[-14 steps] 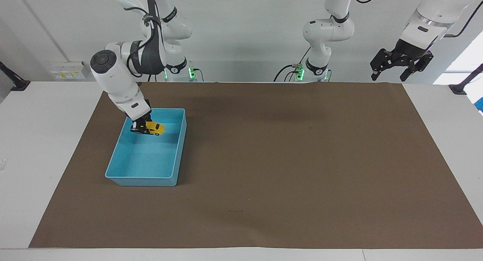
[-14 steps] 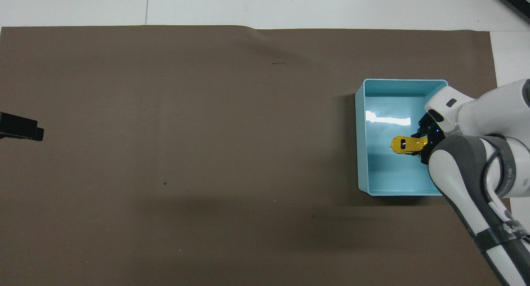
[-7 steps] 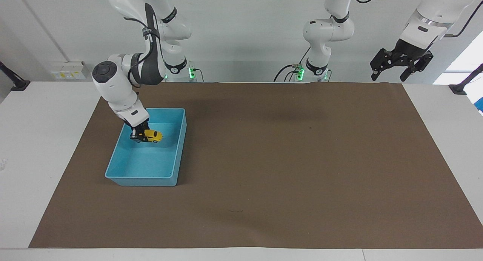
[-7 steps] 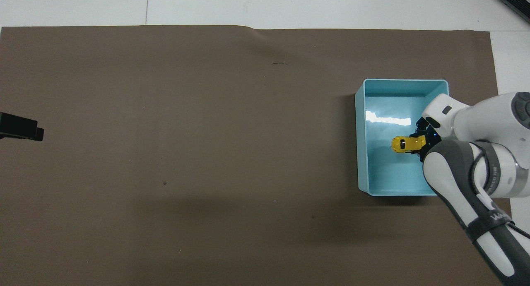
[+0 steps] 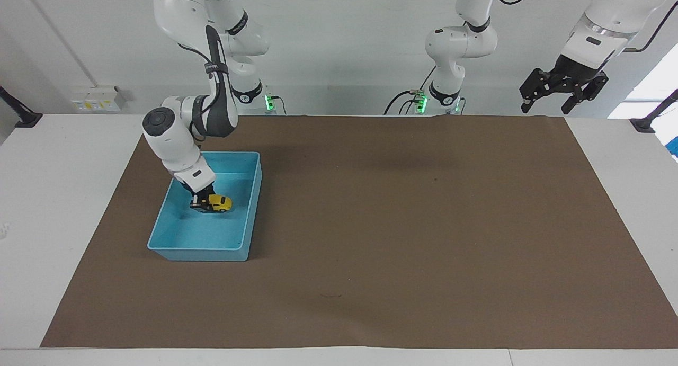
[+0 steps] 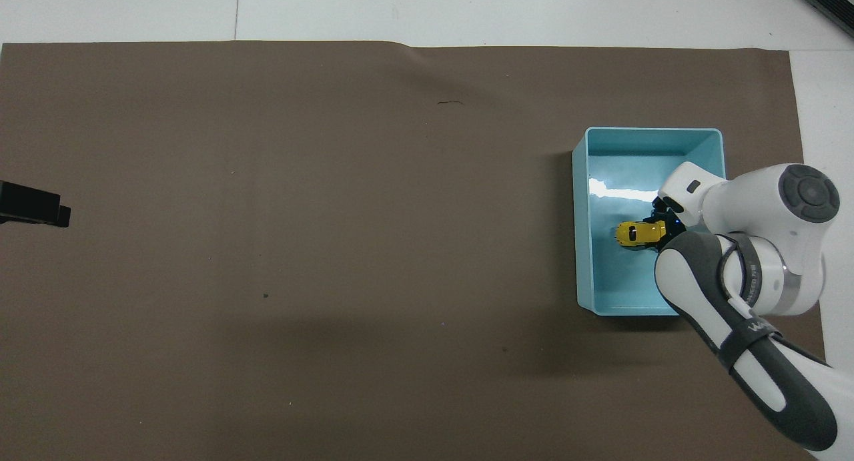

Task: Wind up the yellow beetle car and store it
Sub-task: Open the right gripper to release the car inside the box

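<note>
The right hand (image 5: 202, 203) is reaching down inside the blue bin (image 5: 249, 207) at the right arm's end of the surface, clamping the yellow beetle car (image 5: 219, 202) by one end. The left hand (image 5: 551, 102) is waiting raised over the left arm's end of the brown mat (image 5: 402, 217), its fingers standing apart.

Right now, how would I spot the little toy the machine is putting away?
Find the brown mat covering the table, then the blue bin at the right arm's end. Inside it, the right gripper is shut on the yellow beetle car, the only bright yellow thing there, tiny against the bin.
</note>
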Robot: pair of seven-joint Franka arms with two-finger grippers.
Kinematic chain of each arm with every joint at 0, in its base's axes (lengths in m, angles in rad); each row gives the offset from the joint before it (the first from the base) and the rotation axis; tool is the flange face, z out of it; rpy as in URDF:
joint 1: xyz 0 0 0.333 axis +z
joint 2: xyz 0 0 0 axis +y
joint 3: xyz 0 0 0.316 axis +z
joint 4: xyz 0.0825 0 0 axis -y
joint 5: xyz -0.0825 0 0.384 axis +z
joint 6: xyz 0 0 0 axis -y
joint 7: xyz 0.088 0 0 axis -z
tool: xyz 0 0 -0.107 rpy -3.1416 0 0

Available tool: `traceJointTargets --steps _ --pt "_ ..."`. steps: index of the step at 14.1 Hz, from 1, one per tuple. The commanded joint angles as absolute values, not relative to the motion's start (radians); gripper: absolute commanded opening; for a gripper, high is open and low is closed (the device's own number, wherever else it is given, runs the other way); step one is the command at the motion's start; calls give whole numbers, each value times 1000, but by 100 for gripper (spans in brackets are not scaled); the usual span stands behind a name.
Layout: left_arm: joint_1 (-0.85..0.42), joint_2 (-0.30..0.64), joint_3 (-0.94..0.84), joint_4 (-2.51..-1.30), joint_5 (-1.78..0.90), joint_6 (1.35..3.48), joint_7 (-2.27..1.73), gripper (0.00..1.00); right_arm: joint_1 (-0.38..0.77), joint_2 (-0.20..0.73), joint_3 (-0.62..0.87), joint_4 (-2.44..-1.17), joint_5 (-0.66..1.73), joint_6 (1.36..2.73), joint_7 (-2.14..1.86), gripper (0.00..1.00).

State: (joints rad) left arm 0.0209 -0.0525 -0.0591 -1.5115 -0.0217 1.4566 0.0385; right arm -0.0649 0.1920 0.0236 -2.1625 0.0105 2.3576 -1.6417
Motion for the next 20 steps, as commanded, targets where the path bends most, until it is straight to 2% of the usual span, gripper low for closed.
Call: traceJointTargets --steps 1,6,7,9,10,13,20 --pt "37 -64 -66 -1525 -37 1460 46 100 -58 196 31 -2172 -2 2378 -1666 0" --pt "38 -64 -66 -1525 -37 1460 46 100 -58 209 31 -2183 -2 2408 -1666 0" --pt "38 -64 -66 -1525 -37 1460 46 100 -58 209 31 -2183 -2 2408 -1664 12" --pt "38 -64 -66 -1525 -37 1460 46 100 -58 213 31 -2175 -2 2402 -1646 89" --pt "37 -64 -66 -1525 -37 1460 46 100 -58 218 31 -2166 -2 2395 -1646 100" --pt "38 -64 -66 -1525 -37 1459 46 100 -58 219 34 -2151 2 2381 -1646 100" --pt "37 -64 -66 -1525 -37 1460 46 100 -58 196 43 -2040 14 2217 -1651 100"
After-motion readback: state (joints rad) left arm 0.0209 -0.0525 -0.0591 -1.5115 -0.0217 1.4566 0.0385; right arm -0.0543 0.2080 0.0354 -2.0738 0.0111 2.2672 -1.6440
